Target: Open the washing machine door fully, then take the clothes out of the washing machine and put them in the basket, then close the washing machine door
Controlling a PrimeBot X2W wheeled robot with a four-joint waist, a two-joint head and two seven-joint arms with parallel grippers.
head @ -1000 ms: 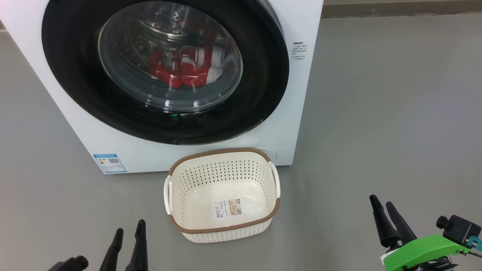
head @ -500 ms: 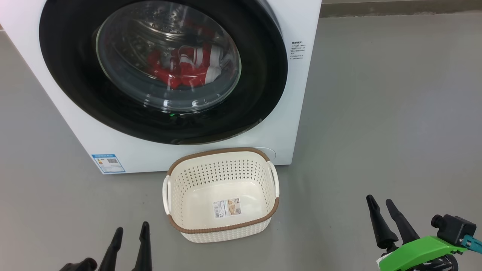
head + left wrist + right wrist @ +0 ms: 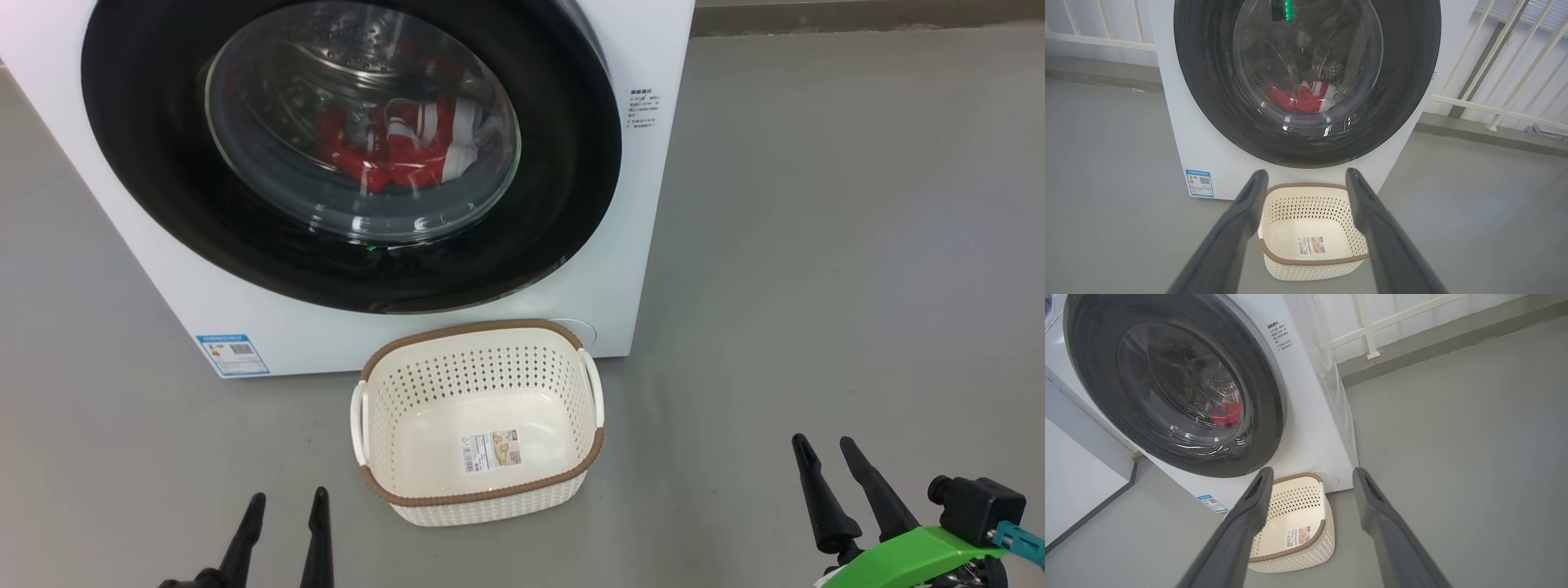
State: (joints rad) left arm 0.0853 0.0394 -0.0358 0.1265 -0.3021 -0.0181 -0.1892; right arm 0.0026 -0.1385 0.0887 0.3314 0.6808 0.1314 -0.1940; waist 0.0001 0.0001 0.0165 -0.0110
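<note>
The white washing machine (image 3: 645, 245) stands on the grey floor with its round black washing machine door (image 3: 555, 163) shut. Red and white clothes (image 3: 392, 151) lie in the steel drum behind the glass window, and show too in the left wrist view (image 3: 1300, 98). The cream basket (image 3: 482, 494) with a brown rim sits on the floor right in front of the machine, holding nothing but a bottom sticker. My left gripper (image 3: 289, 496) is open, low and to the basket's left. My right gripper (image 3: 821, 441) is open, well to the basket's right. Neither touches anything.
Grey floor (image 3: 857, 245) stretches wide to the machine's right. A white railing (image 3: 1494, 61) and a low kerb run behind the machine. A white wall (image 3: 1073, 490) stands to the machine's left in the right wrist view. A blue label (image 3: 231, 353) marks the machine's lower left corner.
Both grippers have turned a little. The whole picture has shifted slightly, so the camera moved. Door, clothes and basket are as before.
</note>
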